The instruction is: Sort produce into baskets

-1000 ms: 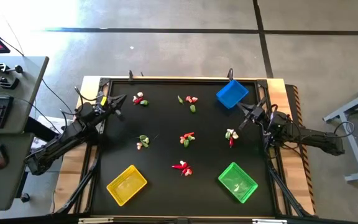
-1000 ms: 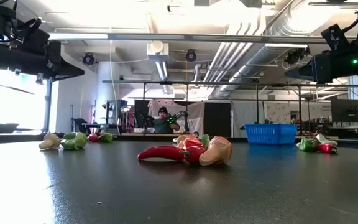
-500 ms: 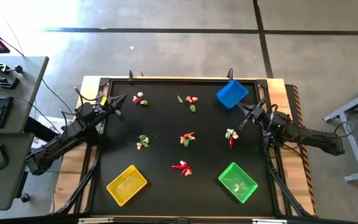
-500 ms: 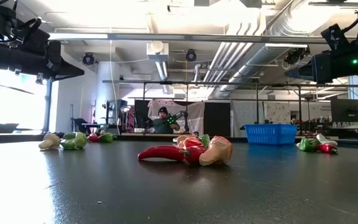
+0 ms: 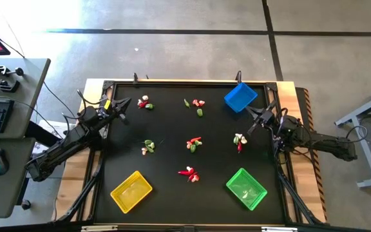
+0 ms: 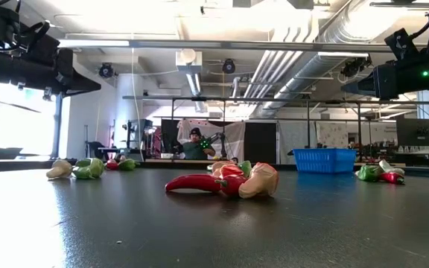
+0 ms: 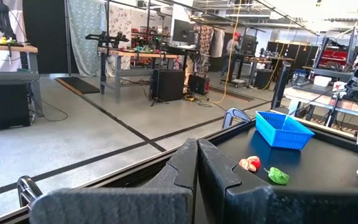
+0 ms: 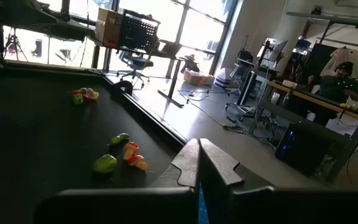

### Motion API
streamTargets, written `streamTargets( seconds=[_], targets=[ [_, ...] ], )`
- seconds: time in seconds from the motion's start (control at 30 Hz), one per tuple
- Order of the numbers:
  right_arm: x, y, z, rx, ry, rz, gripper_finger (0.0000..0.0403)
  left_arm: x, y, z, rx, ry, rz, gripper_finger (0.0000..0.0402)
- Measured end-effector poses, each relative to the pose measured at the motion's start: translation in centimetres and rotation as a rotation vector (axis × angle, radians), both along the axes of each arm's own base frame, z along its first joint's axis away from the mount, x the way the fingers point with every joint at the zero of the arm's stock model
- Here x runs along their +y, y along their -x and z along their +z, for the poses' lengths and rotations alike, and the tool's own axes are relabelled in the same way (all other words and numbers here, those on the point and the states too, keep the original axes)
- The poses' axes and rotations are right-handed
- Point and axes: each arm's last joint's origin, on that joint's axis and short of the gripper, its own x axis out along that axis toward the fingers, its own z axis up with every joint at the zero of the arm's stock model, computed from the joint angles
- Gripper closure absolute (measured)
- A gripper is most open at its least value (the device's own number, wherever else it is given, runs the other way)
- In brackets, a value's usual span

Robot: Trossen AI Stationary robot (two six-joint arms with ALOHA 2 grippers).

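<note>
Produce (image 5: 193, 144): six small clusters scattered across the black desk (image 5: 172, 193); nearest red chili (image 6: 192, 184) lies flat, long axis crosswise in the low view. Baskets: yellow basket (image 5: 131, 191) and green basket (image 5: 246, 188) at near corners, blue basket (image 5: 239, 96) far right (all set askew). Left gripper (image 5: 123, 104) and right gripper (image 5: 253, 125) hang at opposite desk edges, fingers (image 7: 194, 165) clenched on nothing.

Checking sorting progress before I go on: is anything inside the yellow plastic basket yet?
Nothing shows inside the yellow plastic basket; the high view sees its whole bare floor. All produce lies out on the black table.
</note>
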Motion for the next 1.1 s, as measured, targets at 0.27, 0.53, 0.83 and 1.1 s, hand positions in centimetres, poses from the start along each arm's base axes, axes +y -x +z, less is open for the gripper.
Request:
streamTargets(
  seconds=[0.27,0.53,0.83,1.1],
  targets=[
    [0.0,0.0,0.0,0.0,0.0,0.0,0.0402,0.0,0.0,0.0,0.0,0.0,0.0,0.0401],
    [0.0,0.0,0.01,0.0,0.0,-0.001,0.0402,0.0,0.0,0.0,0.0,0.0,-0.001,0.0401],
    [0.0,0.0,0.02,-0.002,0.0,0.0,0.0402,0.0,0.0,0.0,0.0,0.0,-0.001,0.0402],
    [0.27,-0.18,0.59,-0.174,-0.136,0.121,0.0402,0.0,0.0,-0.01,0.001,0.001,0.0,0.0402]
  ],
)
